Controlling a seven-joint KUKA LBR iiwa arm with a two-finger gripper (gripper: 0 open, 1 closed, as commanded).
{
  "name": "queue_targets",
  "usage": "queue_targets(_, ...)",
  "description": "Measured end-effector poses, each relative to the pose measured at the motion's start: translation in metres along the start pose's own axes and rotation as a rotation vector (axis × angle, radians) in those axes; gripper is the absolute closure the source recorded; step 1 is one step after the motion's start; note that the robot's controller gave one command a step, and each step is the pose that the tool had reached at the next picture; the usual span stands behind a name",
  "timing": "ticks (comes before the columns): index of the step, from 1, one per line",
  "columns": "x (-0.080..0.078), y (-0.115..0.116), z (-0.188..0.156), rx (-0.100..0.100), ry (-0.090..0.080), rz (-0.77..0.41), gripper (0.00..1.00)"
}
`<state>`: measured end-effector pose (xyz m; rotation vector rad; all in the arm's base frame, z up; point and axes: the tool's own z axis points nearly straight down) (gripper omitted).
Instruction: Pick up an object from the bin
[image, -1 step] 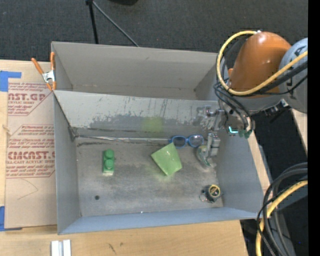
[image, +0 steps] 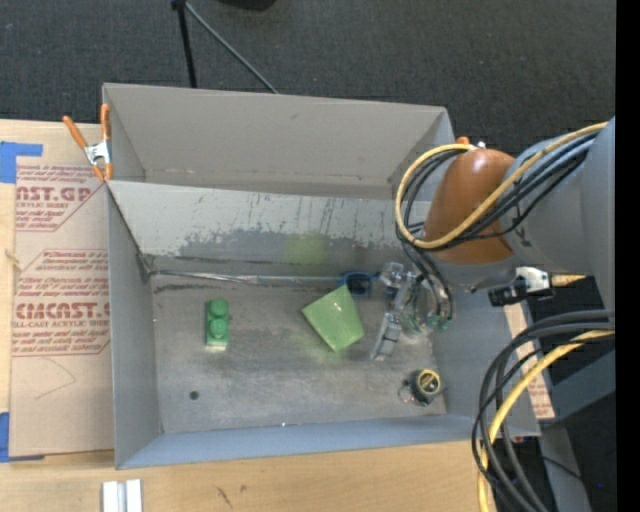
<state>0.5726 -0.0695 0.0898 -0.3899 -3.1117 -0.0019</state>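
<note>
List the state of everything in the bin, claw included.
claw: low, right of centre, near the floor.
green square: lying mid-floor, turned cornerwise, just left of the claw.
green brick: lying at left, apart from the rest.
blue piece: by the back wall, kind unclear.
black-and-yellow round thing: resting front right, untouched.

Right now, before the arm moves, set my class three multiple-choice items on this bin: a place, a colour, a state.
1. In the view, the small round dark-and-yellow thing lies near the bin at its: A upper left corner; B lower right corner; C centre.
2. The studded brick is: A red; B green; C white.
3. That brick is: A lying flat on the floor; B leaning on a wall; C hanging over the rim.
Answers: 1 B, it sits by the lower right walls; 2 B, its studs show green; 3 A, it lies flat, well left of the gripper.
</note>
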Motion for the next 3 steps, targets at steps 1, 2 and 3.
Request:
queue_targets(1, 0.026, 0.059, 0.021, -0.003, -0.005, 0.222, 0.00)
queue_targets(2, 0.026, 0.057, 0.021, 0.000, -0.006, 0.223, 1.00)
queue_targets(3, 0.053, 0.063, -0.132, -0.004, -0.013, 0.243, 1.00)
